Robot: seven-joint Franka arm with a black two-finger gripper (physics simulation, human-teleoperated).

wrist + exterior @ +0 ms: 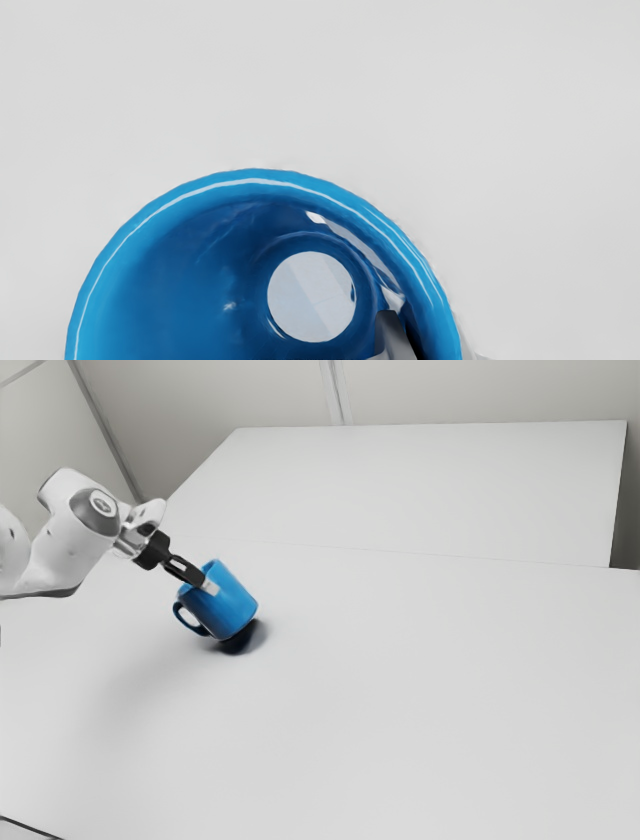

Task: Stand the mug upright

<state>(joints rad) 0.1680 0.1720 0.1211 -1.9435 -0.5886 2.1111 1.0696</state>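
Observation:
The blue mug (pixel 228 605) is tilted in the exterior view, its mouth toward the arm and its handle on the exterior view's left, low over a dark shadow. My gripper (pixel 208 586) reaches its rim from the exterior view's upper left. Looking into the mug (pixel 190 280) from the wrist, I see its blue inner wall and a pale round patch at the bottom. There the gripper (pixel 436 342) is shut on the mug's wall, one finger inside and the other against the outside. Whether the base touches the table cannot be told.
A broad white table surface (pixel 430 690) extends around the mug. Behind it stands a pale raised panel or surface (pixel 420 490), with walls farther back. A dark thin edge runs at the exterior view's lower left corner.

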